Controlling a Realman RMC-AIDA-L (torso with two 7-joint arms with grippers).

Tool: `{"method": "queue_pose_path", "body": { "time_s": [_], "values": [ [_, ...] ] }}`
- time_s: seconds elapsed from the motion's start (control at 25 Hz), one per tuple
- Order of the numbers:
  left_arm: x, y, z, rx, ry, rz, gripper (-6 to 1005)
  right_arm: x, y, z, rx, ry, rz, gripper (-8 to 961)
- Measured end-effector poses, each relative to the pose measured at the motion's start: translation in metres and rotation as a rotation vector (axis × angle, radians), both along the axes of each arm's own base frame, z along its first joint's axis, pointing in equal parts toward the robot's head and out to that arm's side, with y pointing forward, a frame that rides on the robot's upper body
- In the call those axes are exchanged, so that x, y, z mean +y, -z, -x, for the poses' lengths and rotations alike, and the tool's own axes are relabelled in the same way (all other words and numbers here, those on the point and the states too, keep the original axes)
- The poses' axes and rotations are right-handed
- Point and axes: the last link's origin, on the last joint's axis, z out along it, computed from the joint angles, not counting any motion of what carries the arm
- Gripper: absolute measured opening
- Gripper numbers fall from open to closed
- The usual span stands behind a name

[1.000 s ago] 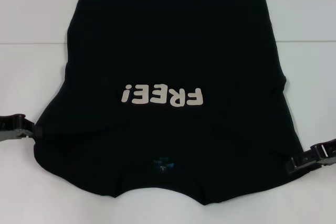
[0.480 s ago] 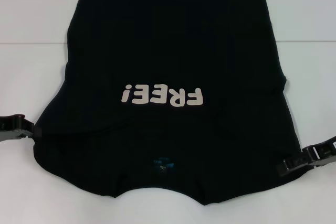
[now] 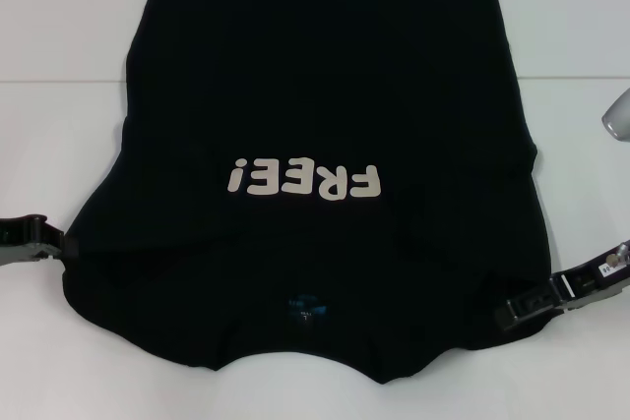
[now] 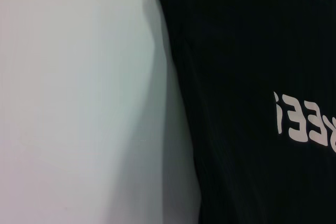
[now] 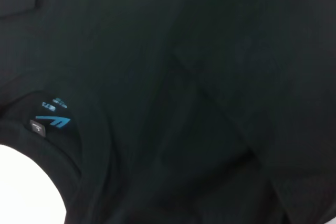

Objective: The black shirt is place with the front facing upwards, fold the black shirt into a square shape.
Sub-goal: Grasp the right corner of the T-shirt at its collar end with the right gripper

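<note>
Fingers closed on left, unreadable on right: left gripper [image 3: 34, 240] touched sleeve edge, right gripper [image 3: 536, 304] over right sleeve. Large black cotton T-shirt [image 3: 325, 95] lay flat, front up, on white table [image 3: 59, 27]. Soft, limp; best pinched at sleeve edges.

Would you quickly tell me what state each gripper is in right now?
Left gripper: at the shirt's left edge; closed, holding the shirt.
Right gripper: over the shirt's right edge; cannot be told.

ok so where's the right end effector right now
In the head view the right end effector is low on the robot's right, over the black shirt at its right sleeve edge, right of the neck label.
</note>
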Motion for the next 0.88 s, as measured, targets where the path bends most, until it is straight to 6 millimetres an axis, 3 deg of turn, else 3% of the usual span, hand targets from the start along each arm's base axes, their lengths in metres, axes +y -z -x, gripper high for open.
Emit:
{"method": "queue_pose_path", "body": {
  "time_s": [0.8,0.88],
  "values": [
    [-0.0005,0.0006,-0.0012,-0.004,0.006,0.008,43,0.0047,0.0036,0.0061,-0.03,-0.037,0.007,889],
    [-0.0007,0.0007,-0.0014,-0.004,0.01,0.01,44,0.0057,0.0045,0.0079,-0.033,-0.038,0.009,819]
  ]
}}
